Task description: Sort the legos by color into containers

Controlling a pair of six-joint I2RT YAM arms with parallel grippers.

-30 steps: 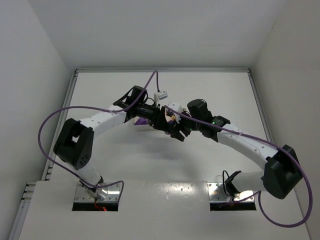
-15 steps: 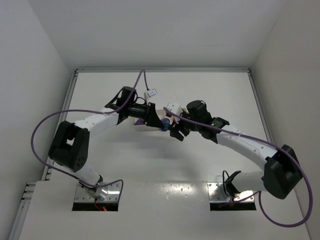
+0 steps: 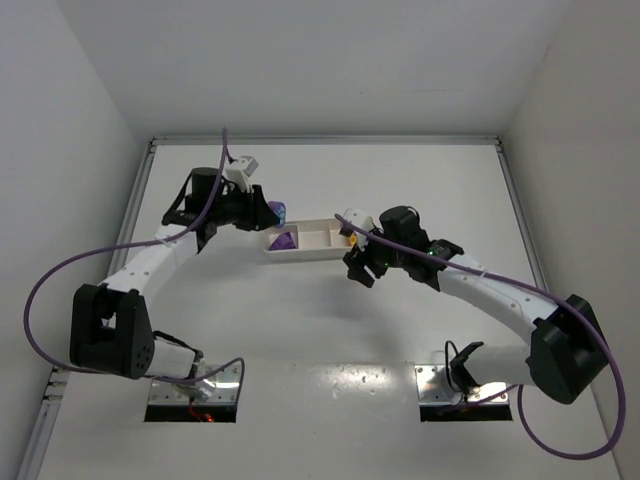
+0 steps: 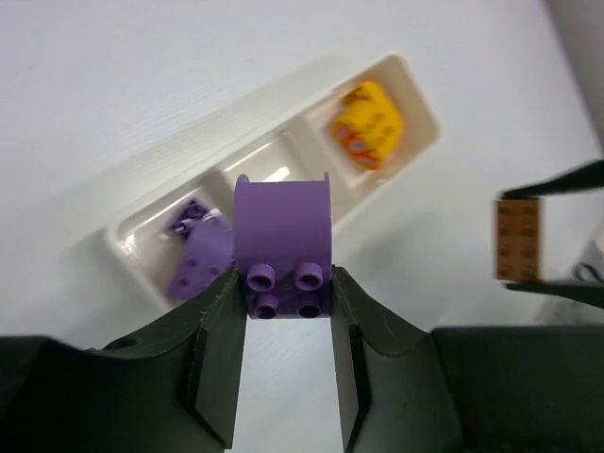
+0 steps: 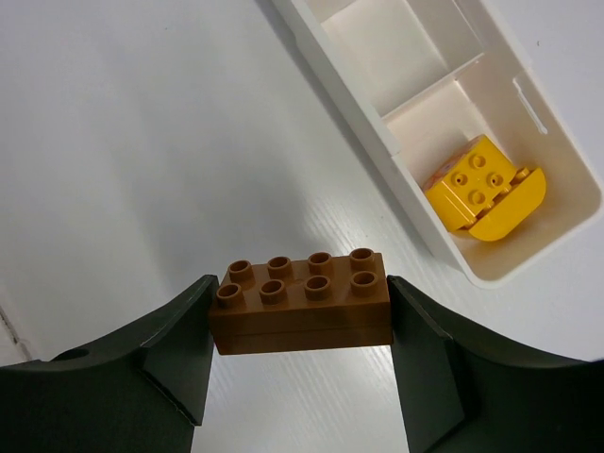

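Observation:
My left gripper is shut on a purple lego and holds it above the table, just off the left end of the white tray. In the top view the left gripper is left of the tray. The tray's left compartment holds purple legos, the middle one is empty, and the right one holds yellow-orange legos. My right gripper is shut on a brown lego, in front of the tray's right end; in the top view the right gripper is there too.
The brown lego in the right gripper's fingers also shows in the left wrist view. White walls close the table at the back and both sides. The left arm's purple cable loops out to the left.
The left arm has swung left and back off the tray, carrying the purple lego, so the tray now shows. The right gripper has stayed about where it was.

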